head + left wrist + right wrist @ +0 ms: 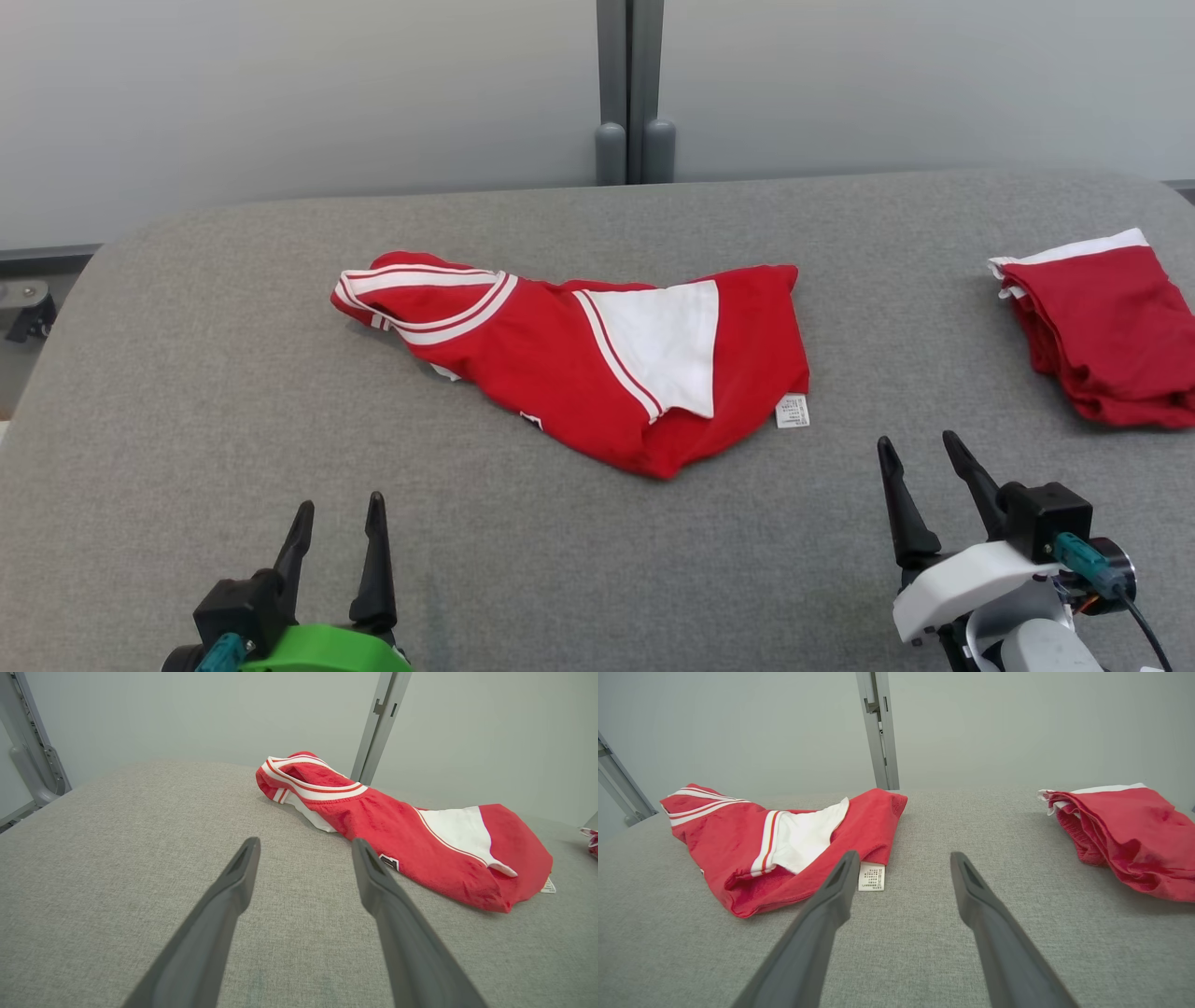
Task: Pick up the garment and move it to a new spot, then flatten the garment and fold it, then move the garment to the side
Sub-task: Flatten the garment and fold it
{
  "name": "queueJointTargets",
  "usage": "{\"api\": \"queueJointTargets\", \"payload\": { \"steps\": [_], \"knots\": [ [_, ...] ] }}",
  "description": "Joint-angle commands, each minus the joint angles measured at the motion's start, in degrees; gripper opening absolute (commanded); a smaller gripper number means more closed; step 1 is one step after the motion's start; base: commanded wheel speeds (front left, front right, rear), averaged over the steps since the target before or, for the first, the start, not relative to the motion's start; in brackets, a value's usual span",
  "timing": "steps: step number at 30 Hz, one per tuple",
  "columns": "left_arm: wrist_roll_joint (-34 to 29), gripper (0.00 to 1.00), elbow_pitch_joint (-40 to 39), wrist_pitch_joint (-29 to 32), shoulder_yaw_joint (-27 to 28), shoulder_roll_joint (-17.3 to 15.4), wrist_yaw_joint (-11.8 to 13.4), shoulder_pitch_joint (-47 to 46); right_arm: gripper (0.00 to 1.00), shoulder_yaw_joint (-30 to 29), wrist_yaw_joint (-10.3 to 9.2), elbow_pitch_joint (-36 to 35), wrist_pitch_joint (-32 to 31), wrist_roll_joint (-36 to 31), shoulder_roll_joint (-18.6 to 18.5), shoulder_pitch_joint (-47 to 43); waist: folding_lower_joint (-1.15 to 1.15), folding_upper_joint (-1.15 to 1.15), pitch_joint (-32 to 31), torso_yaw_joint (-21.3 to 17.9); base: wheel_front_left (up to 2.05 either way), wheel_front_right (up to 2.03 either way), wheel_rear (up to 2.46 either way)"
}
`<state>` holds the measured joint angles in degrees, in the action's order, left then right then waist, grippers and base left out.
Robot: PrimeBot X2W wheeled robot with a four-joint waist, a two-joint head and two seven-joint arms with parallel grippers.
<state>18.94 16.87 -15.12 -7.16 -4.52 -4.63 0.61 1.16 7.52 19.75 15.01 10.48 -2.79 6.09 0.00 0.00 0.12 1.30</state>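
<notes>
Garment [579, 364] is lying bunched on the grey table [187, 373], so its outline is hard to make out; part of the cloth is tucking under itself, and a small dark patch [530, 420] at its near edge is peeking out half hidden; print on the care label [792, 411] is reading too small to decipher; a second red piece [1102, 327] is getting cut off by the head view's right edge; both arms are running off the bottom edge, with a green housing [327, 649] showing on the left and a white one [971, 583] on the right.

Left pincer [339, 506] is standing spread, fingers pointing away from the robot, pinching nothing; garment is lying ahead of it and to its right, apart from the fingertips.

Right pincer [917, 441] is likewise standing spread and gripping nothing, tilting slightly leftward; garment is lying ahead-left of it, label just beyond its left fingertip; second red piece is lying ahead-right, well apart.
</notes>
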Motion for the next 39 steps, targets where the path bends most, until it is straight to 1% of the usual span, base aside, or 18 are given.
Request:
{"api": "queueJointTargets", "payload": {
  "steps": [1, 9, 20, 25, 31, 35, 39],
  "knots": [
    [-0.5, 1.00, 0.2, 0.0, 0.4, 0.2, -0.4, 0.6, 1.00, 0.1, -0.07, 0.1, 0.2, -0.1, -0.2, -0.7, 0.00, 0.00, -0.1, 0.0, 0.00, 0.00, 0.00],
    [-1.3, 1.00, 0.8, 0.0, 1.0, 0.8, -1.3, 0.7, 1.00, 0.4, -0.07, 0.1, 0.2, 0.1, -0.2, -1.1, 0.00, 0.00, -0.6, 0.5, 0.00, 0.00, 0.00],
    [-2.2, 1.00, 1.1, 0.0, 2.1, 1.2, -1.9, -0.1, 1.00, 0.6, -0.07, 0.3, 0.2, 0.2, -0.2, -0.4, 0.00, 0.00, -0.4, 1.2, 0.00, 0.00, 0.00],
    [-2.5, 1.00, 1.0, 0.0, 1.8, 1.3, -2.0, -1.1, 1.00, 0.9, -0.07, 1.1, 0.2, -1.2, -0.2, 1.1, 0.00, 0.00, 0.2, 2.3, 0.00, 0.00, 0.00],
    [-2.7, 1.00, 0.2, 0.0, 1.2, 1.5, -2.3, -2.4, 1.00, 1.1, -0.07, 4.1, 0.2, -4.2, -0.2, 6.7, 0.00, 0.00, 2.9, 5.1, 0.00, 0.00, 0.00],
    [-2.5, 1.00, -0.4, 0.0, 0.5, 1.5, -2.3, -3.9, 1.00, 0.7, -0.07, 8.5, 0.2, -6.8, -0.2, 12.8, 0.00, 0.00, 5.2, 8.1, 0.00, 0.00, 0.00],
    [-2.0, 1.00, -1.1, 0.0, -0.5, 1.6, -2.4, -5.2, 1.00, -0.8, -0.07, 14.7, -0.4, -9.9, -0.2, 20.0, 0.00, 0.00, 8.1, 11.7, 0.00, 0.00, 0.00]
  ]
}}
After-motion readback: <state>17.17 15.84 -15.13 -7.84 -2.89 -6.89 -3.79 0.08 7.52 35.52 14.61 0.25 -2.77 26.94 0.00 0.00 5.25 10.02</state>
